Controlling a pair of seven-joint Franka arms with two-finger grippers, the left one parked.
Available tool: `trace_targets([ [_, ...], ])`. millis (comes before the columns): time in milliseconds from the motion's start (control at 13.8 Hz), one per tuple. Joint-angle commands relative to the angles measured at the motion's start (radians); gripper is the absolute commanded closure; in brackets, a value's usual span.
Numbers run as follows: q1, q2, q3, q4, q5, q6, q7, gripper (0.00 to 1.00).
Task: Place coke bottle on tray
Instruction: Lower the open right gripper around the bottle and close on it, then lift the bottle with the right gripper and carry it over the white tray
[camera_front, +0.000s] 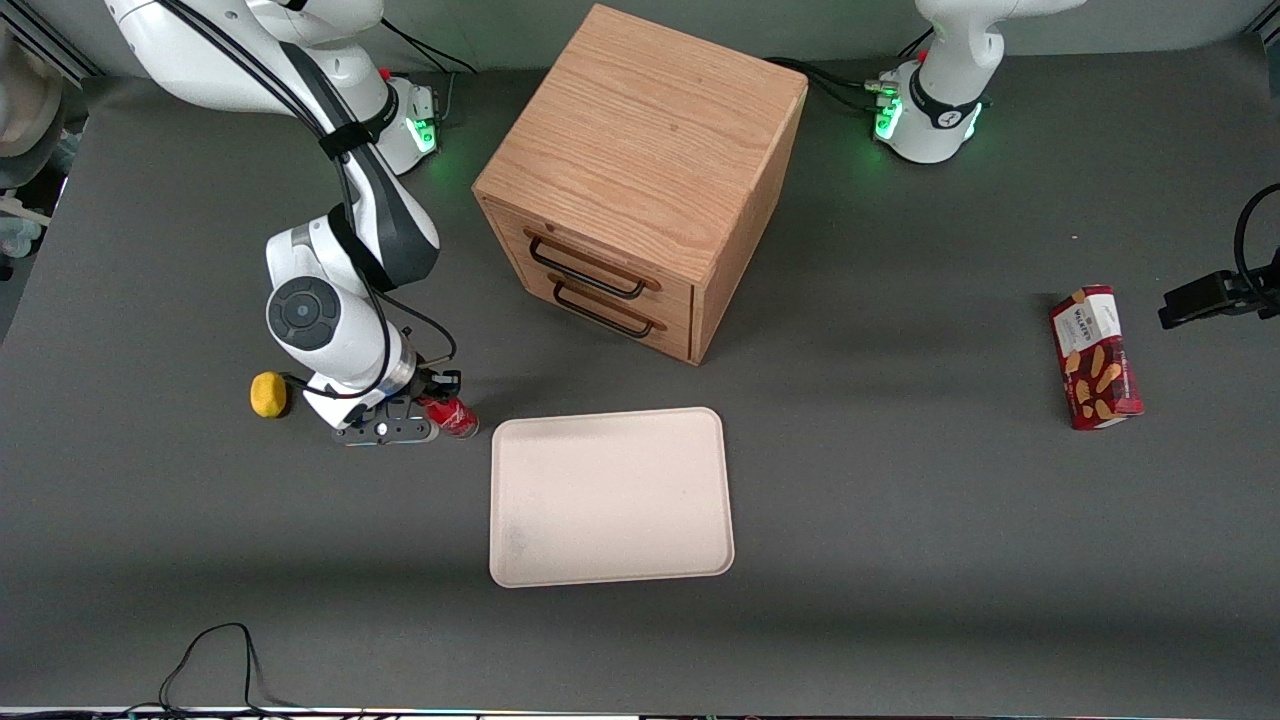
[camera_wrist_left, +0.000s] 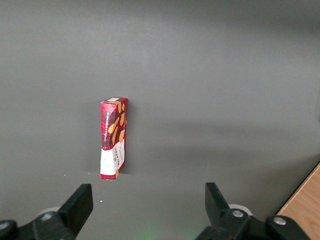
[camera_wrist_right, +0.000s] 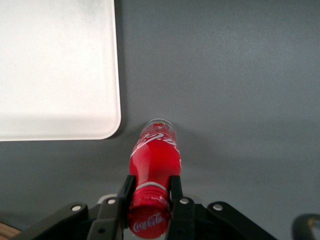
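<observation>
Coke bottle (camera_wrist_right: 155, 159) first: it sits pinched by its neck, just under the red cap, between the two fingers (camera_wrist_right: 176, 192) of the right arm's gripper (camera_wrist_right: 149, 196), which have closed snugly onto it. From the front the gripper (camera_front: 408, 420) hangs low just beside the tray (camera_front: 610, 497), at the tray's corner toward the working arm's end of the table, with the bottle (camera_front: 452, 416) between gripper and tray. Whether the bottle's base is touching the table or just clear of it I can't tell.

A yellow ball-like thing (camera_front: 267, 394) lies near the gripper, farther from the tray. The wooden drawer cabinet (camera_front: 640, 190) stands farther from the front camera than the tray, and a red biscuit box (camera_front: 1095, 357) lies well apart, toward the parked arm's end.

My worry is the grip: held only at the narrow neck, the shiny bottle could swing or slip, and if carried too low its base might catch the tray's rim and twist loose.
</observation>
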Motion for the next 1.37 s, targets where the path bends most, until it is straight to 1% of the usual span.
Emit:
trace_targets([
  [0, 0.004, -0.023, 0.000, 0.044, -0.018, -0.022, 0.032, 1.00],
  [217, 0.001, -0.008, 0.000, 0.266, -0.015, -0.252, 0.012, 1.00],
  [434, -0.003, 0.058, 0.000, 0.525, -0.004, -0.459, -0.020, 1.00],
  [578, -0.005, 0.147, 0.004, 0.726, -0.004, -0.600, -0.024, 1.00],
  [723, -0.005, 0.260, 0.033, 0.942, -0.007, -0.689, -0.076, 1.00],
  [795, -0.005, 0.317, 0.038, 1.015, -0.007, -0.693, -0.093, 1.00],
  [940, -0.006, 0.409, 0.079, 1.078, -0.010, -0.645, -0.104, 1.00],
  [1012, -0.005, 0.437, 0.087, 1.081, -0.009, -0.569, -0.104, 1.00],
  [1301, 0.013, 0.553, 0.096, 1.078, -0.016, -0.412, -0.103, 1.00],
])
